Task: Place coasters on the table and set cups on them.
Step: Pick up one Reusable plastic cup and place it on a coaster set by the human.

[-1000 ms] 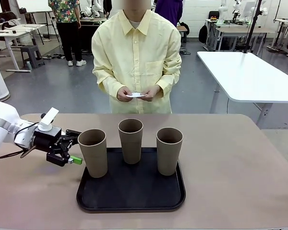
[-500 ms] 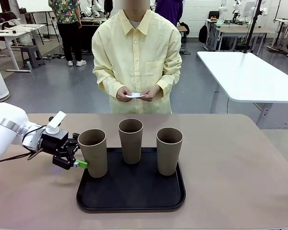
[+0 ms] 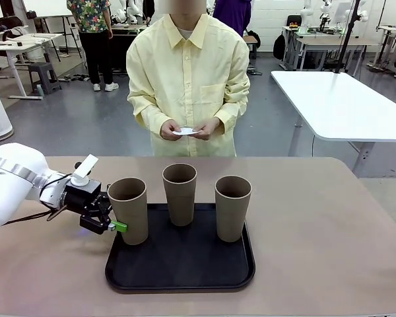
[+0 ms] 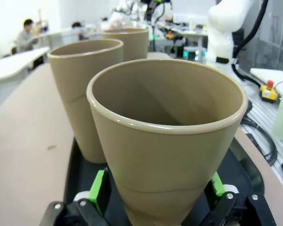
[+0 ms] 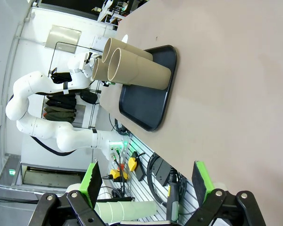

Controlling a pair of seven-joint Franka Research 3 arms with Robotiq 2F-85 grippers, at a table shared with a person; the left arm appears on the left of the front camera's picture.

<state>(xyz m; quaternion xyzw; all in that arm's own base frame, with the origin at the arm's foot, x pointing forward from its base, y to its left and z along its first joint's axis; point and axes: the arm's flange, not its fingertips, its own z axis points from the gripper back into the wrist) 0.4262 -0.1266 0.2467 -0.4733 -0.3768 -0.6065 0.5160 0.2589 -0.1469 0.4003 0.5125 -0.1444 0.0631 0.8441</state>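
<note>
Tall tapered matte brown tumbler, leftmost, stands on flat black tray on beige table. The left gripper is clamped low on it. Probably light, stiff and smooth; the low hold may tip. The right gripper has its jaws apart. Person's hands hold white lacy paper coasters.

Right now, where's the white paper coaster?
In the front view, the coaster is held in the person's hands beyond the far edge of the table, behind the middle cup.

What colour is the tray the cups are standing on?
Black. The tray shows best in the front view.
</note>
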